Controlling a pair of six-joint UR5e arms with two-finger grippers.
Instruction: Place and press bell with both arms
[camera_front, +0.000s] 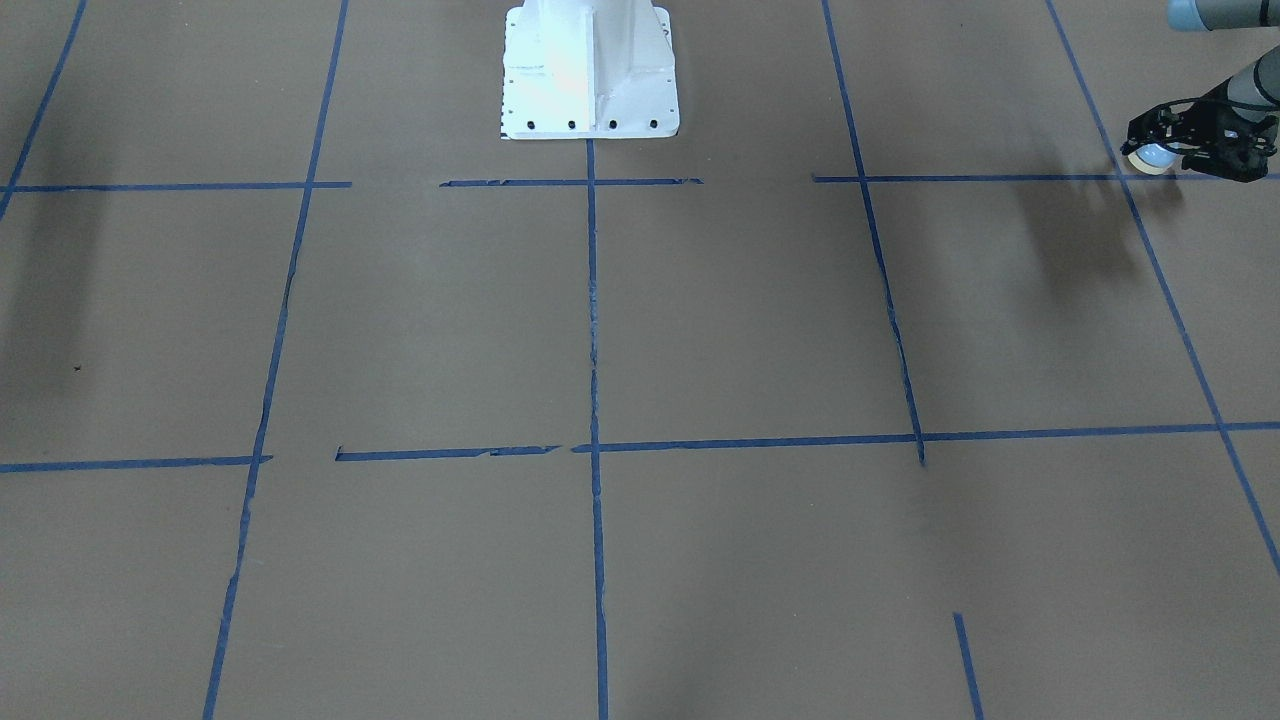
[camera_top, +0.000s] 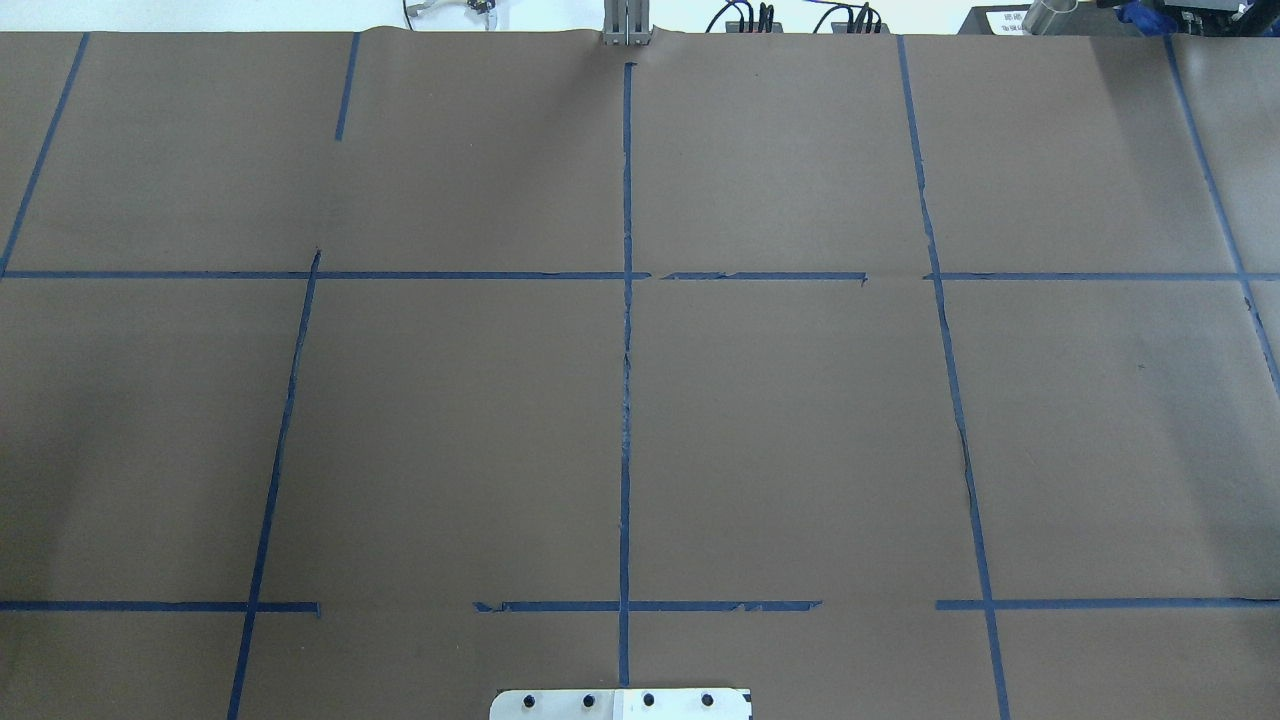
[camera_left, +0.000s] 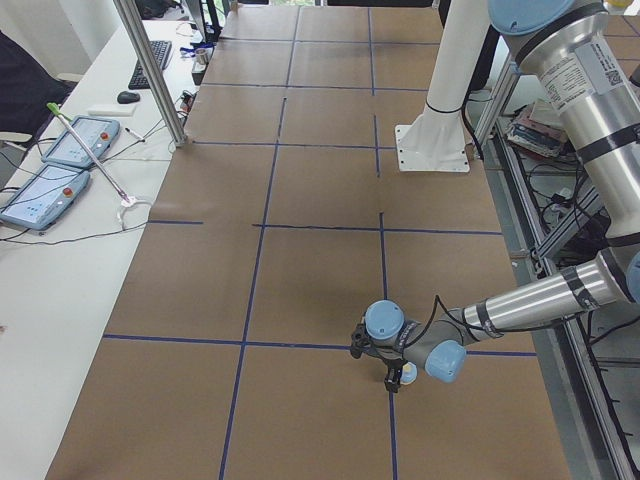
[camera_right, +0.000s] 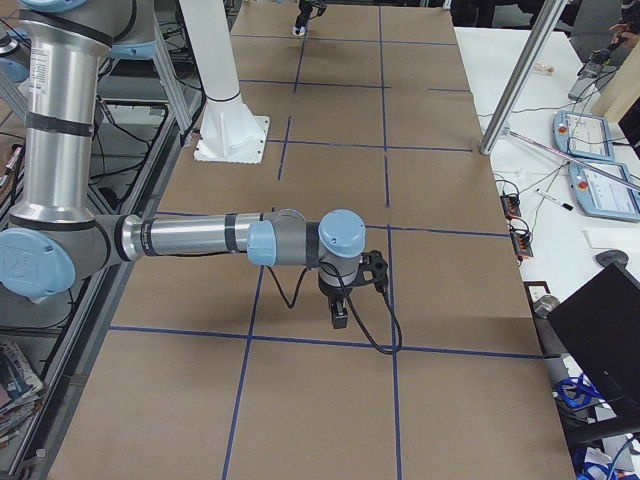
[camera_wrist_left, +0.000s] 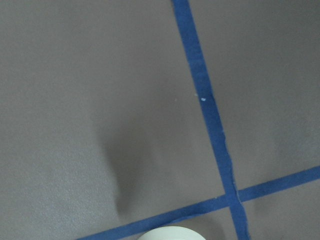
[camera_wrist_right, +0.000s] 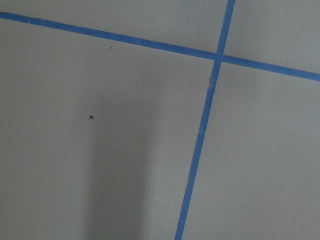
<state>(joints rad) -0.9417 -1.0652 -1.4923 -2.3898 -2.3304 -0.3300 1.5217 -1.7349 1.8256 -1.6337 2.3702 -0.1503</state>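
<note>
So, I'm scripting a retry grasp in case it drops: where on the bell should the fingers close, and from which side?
On the bell, take the cream base rim from above, fingers on opposite sides. It is the widest ring, while the dome above it is rounded and would likely slip. The left gripper is open around it, pointing down.

Far to the side of the white stand (camera_front: 590, 75), whose top is cut off, the left gripper (camera_front: 1148, 151) is open around the bell (camera_front: 1154, 158) and covers most of it, and the left arm (camera_front: 1258, 88) runs out of the picture. From the left wrist only a cream bit of the bell peeks in at the bottom edge. The right gripper (camera_right: 340, 318) looks too small to tell if its fingers are apart or together.
</note>
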